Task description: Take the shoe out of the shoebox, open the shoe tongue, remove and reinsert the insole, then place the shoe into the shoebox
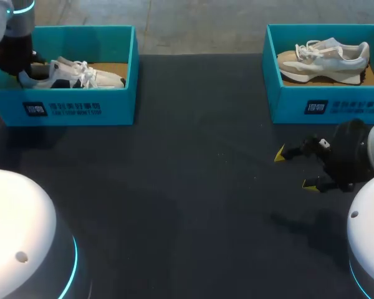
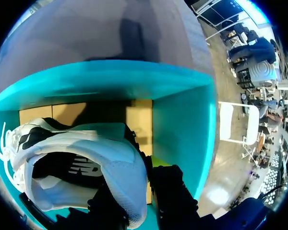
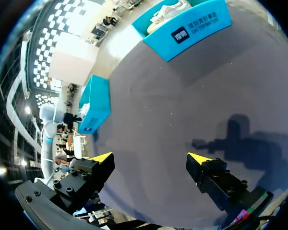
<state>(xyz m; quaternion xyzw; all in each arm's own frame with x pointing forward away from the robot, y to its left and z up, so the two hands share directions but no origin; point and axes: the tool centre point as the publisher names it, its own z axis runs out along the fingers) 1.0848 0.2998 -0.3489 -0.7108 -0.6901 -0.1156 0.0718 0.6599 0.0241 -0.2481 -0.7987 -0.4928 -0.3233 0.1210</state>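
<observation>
Left gripper (image 2: 143,189) is down inside the left shoebox (image 1: 81,106), at the box's outer end, on the heel of the white-and-black sneaker (image 1: 75,75). In the left wrist view the heel wall sits between the two dark fingers, with one finger on each side and both touching, so it reads as clamped on the heel. Only a sliver of a yellow tip shows behind the heel.

The sneaker is going back in and is not yet settled on the box's brown cardboard floor. Its long axis runs along the box's long side, heel at the gripper end and toe toward the inner end wall, with laces loose over the midfoot.

Key relation: the fingers hold the heel only, so the rest of the shoe stretches away from them down the box. My guess is the toe will droop on the way down and could catch the front wall or the inner end wall. Straight down looks like the clean way in, since nothing is over the box.

Right gripper (image 1: 295,169) hangs over the dark table (image 1: 187,187), well apart from the left shoebox, its fingers wide apart and holding nothing. The left arm is far nearer the shoe.

The stretch of table between the left shoebox and the right gripper looks flat and matte.

A right shoebox (image 1: 324,106) stands well apart along the same far edge, with a beige sneaker (image 1: 324,59) in it.
</observation>
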